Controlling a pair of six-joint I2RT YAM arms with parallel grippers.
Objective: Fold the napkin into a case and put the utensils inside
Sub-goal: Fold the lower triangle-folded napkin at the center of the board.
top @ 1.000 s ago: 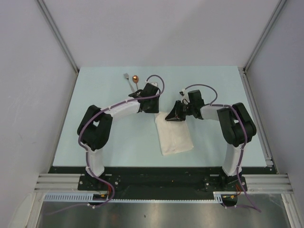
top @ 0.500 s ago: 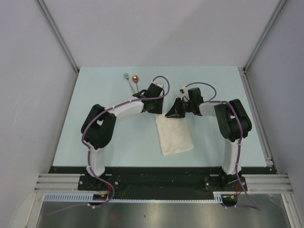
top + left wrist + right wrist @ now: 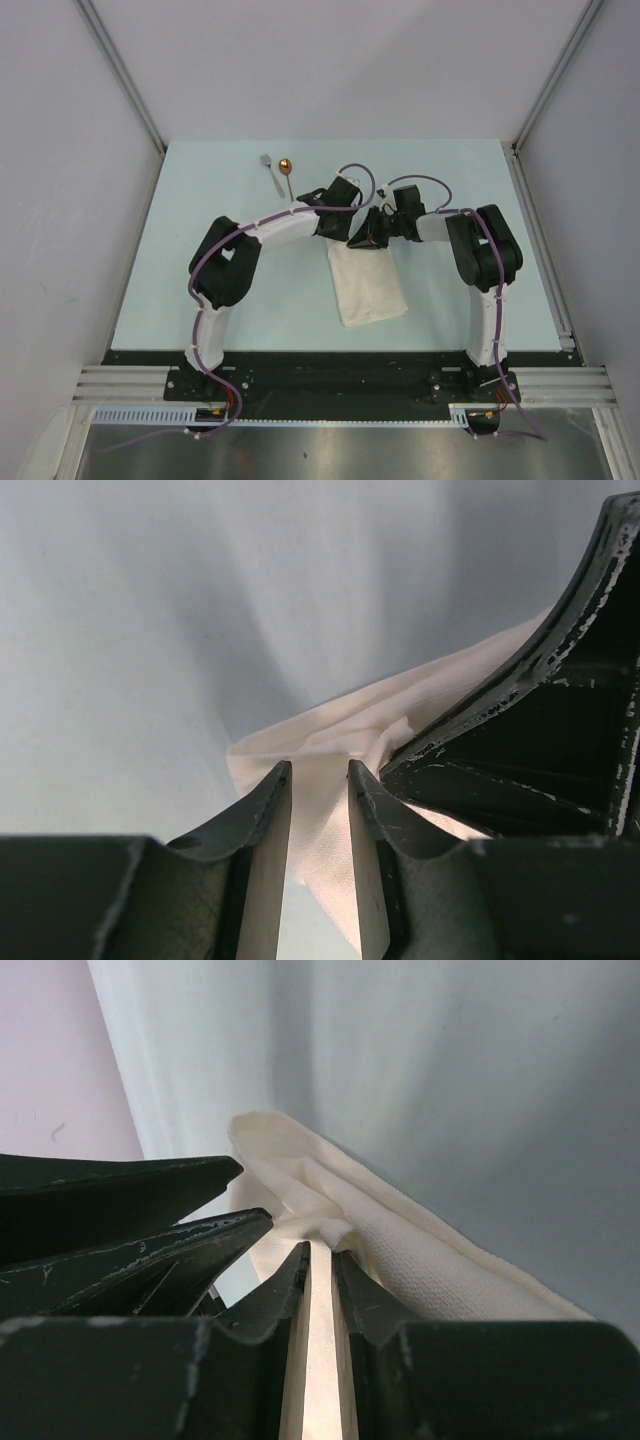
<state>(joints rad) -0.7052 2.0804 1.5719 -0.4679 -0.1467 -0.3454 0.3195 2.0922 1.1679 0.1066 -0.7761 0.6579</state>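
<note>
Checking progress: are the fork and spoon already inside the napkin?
No, fork and spoon lie on the table, apart from the napkin.

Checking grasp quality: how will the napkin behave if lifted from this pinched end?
Likely floppy: the napkin bunches into soft wrinkles where the right end effector pinches it. Probably light, since its folded layers lie flat on the table, so the free end would likely droop.

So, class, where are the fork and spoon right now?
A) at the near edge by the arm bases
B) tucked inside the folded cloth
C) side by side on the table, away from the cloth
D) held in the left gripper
C: the fork and spoon lie side by side on the far part of the table, well apart from the folded napkin.
</note>
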